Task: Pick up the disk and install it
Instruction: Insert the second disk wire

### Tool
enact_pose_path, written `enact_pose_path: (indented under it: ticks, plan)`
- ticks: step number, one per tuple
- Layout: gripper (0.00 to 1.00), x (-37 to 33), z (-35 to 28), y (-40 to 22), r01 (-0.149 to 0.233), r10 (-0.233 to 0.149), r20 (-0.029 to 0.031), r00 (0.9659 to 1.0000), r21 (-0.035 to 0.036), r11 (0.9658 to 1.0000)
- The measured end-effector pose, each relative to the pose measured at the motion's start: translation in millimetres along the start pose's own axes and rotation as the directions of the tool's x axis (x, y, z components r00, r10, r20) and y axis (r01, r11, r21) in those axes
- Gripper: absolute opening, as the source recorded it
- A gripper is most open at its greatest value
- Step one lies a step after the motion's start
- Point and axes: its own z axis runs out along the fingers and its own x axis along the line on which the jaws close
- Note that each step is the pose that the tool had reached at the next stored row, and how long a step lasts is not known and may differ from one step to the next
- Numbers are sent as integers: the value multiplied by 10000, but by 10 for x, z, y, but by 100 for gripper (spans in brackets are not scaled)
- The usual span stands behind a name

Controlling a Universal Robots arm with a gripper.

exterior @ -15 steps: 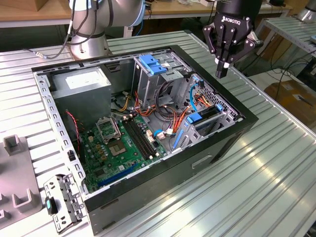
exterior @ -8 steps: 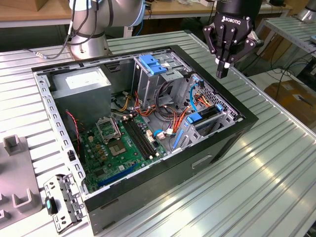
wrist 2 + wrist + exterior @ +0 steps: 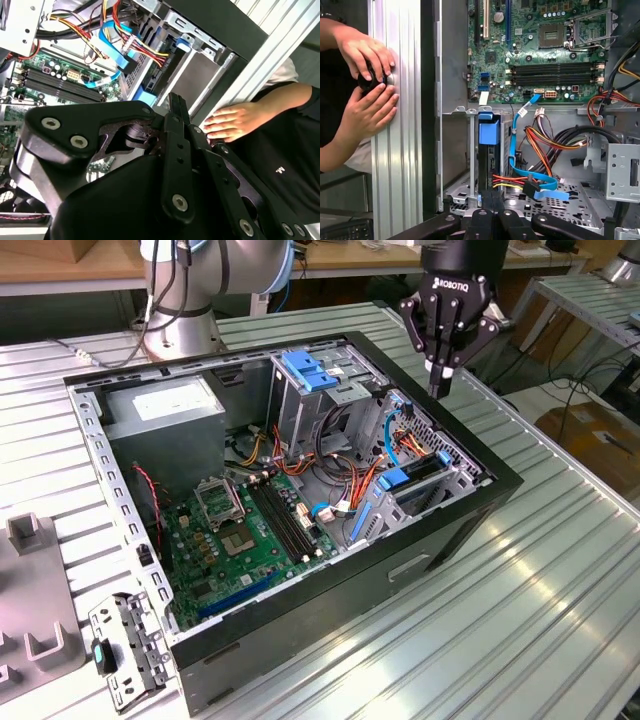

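Table (image 3: 560, 570) of ribbed aluminium carries an open black case (image 3: 420, 540) lying on its side, with its insides facing up. Inside, toward the exterior view's left, a grey power supply (image 3: 165, 410) sits in the far corner, and the green motherboard (image 3: 240, 540) covers the floor in front of it. A tall metal cage (image 3: 300, 390) with a blue top stands near the right end of the far wall. The arm's black tool (image 3: 438, 388) hangs above the case's wall on the exterior view's right, pointing down; its fingers are pressed together at the tips and hold nothing. The disk (image 3: 410, 480) is below the tool and apart from it, standing on edge in the drive bay at the case's corner on the exterior view's right, its blue rail showing at the top of the slot. In the first wrist view the disk (image 3: 489, 135) shows as a blue tab over a dark narrow slot between metal bay walls, with a blue flat cable (image 3: 515, 145) and red, yellow and orange wires just beside it. A person's two hands (image 3: 367, 112) rest on the table beside the case and close around a small black round object (image 3: 370, 80). A loose metal bracket (image 3: 125, 650) lies on the table just beside the case's near corner.
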Motion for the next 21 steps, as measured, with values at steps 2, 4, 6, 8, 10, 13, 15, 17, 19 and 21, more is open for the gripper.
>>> enact_pose_path:
  ticks: [2, 4, 6, 8, 10, 13, 15, 17, 19, 21]
  plan:
    - [11, -25, 27, 1, 0, 0, -2, 10000, 0, 10000]
    - [11, -63, 53, 3, 0, 0, -3, 10000, -1, 10000]
    - [11, -106, 77, 3, 0, 0, -2, 10000, 0, 10000]
    - [11, -148, 102, 5, 0, 0, -2, 10000, 0, 10000]
    - [11, -202, 136, 6, 0, 0, -1, 10000, 0, 10000]
    - [11, -211, 140, 6, 0, 0, -4, 10000, 0, 10000]
    - [11, -211, 141, 6, 1, -1, -2, 10000, -5, 10000]
    - [11, -213, 145, -6, 35, -35, 13, 10000, -109, 9999]
    - [11, -216, 153, -25, 90, -89, 19, 10000, -272, 9996]
    - [11, -261, 171, -81, 122, -121, 21, 9999, -370, 9992]
